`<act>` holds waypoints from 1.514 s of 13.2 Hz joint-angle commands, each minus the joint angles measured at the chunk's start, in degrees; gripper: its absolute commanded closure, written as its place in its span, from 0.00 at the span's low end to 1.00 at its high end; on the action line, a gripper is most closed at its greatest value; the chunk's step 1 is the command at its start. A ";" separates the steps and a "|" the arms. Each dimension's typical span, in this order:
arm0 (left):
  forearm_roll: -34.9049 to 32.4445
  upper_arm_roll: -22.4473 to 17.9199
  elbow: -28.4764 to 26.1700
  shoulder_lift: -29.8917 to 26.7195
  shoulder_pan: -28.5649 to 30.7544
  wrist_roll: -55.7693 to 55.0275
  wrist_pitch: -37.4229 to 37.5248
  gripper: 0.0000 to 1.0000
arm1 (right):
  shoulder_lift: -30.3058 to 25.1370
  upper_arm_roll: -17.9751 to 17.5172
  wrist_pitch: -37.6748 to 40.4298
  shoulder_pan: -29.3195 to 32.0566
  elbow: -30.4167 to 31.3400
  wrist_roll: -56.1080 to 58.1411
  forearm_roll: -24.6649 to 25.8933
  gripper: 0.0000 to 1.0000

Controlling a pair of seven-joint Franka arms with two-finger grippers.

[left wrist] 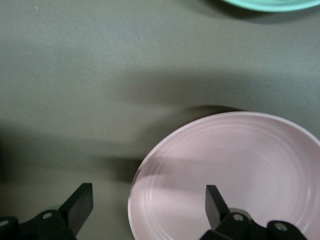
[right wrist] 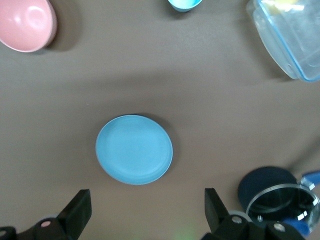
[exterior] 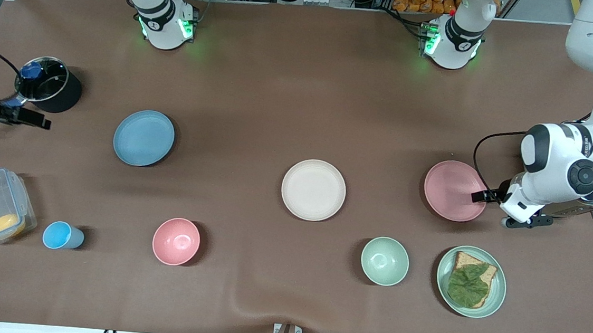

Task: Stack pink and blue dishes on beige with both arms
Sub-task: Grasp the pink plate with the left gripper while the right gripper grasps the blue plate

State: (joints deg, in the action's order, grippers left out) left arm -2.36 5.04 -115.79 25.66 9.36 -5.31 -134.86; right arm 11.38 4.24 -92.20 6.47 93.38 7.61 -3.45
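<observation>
Room bright, light even from overhead. Table (exterior: 303,82) matte brown, no glare on cloth. Soft short shadows fell beside blue plate (exterior: 143,137), pink bowl (exterior: 176,241) and black pot (exterior: 49,84). Green glow shone at both arm bases. Left wrist view dimmer, greyish, pink plate (left wrist: 235,175) soft-edged, broad shadow across it. Right wrist view crisp; pot lid (right wrist: 282,202) glinted.

The beige plate (exterior: 313,189) is lying flat mid-table, bare. The pink plate (exterior: 454,190) is lying toward the left arm's end, the blue plate (exterior: 143,137) toward the right arm's.
</observation>
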 commanded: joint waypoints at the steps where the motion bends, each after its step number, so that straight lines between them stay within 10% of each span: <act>1: 1.13 0.67 -0.48 0.88 1.19 0.38 -0.76 0.04 | -1.01 -0.72 -6.56 1.87 8.71 4.07 -1.21 0.00; 7: 1.22 0.68 -1.72 2.20 1.36 0.38 -3.13 0.18 | 2.23 -0.81 -23.36 2.49 21.92 12.33 -1.30 0.00; 14: 3.94 0.68 -1.72 2.11 1.72 0.56 -3.05 0.59 | 13.65 -0.90 -29.96 3.28 21.93 20.68 -3.84 0.00; 17: 4.12 0.68 -1.72 1.76 1.80 0.56 -3.04 0.97 | 15.86 -0.90 -30.31 3.28 21.93 22.89 -4.46 0.00; 20: 5.69 0.68 -1.72 1.50 1.98 0.73 -3.04 1.00 | 16.83 -1.16 -30.14 2.85 21.93 23.06 -4.72 0.00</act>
State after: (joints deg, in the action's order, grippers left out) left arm 1.32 5.19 -116.85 27.86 10.65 -5.29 -137.30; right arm 27.72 4.10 -122.73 8.46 115.95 29.19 -6.94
